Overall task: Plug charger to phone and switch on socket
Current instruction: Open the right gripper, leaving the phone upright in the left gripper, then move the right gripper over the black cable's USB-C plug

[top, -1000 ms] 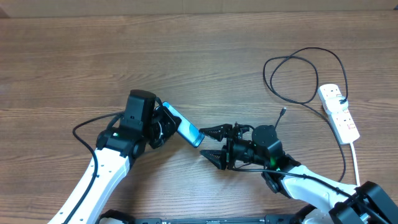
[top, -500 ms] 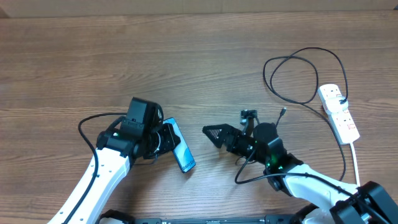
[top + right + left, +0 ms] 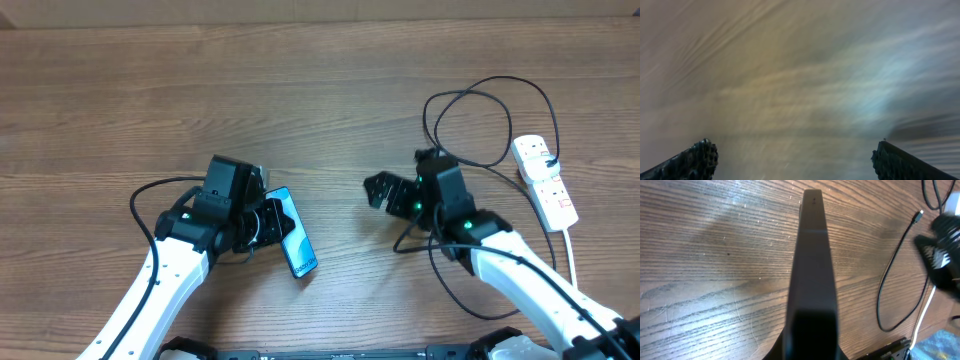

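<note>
My left gripper is shut on the phone, which slants toward the table's front edge with its light blue screen up. In the left wrist view the phone shows edge-on as a dark bar running away from the gripper. Right of the phone, my right gripper is open wide with nothing in it. The right wrist view is smeared, with only its two fingertips showing far apart. The charger loops at the back right; its connector lies on the wood. The socket lies at the far right.
A thick white cord runs from the socket toward the front edge. Black arm cables arc beside both arms. Bare wood tabletop spreads behind the arms.
My right gripper has opened wide and swung away from the phone, right and back toward the charger's end. My left gripper has turned the phone to slant toward the front edge.
</note>
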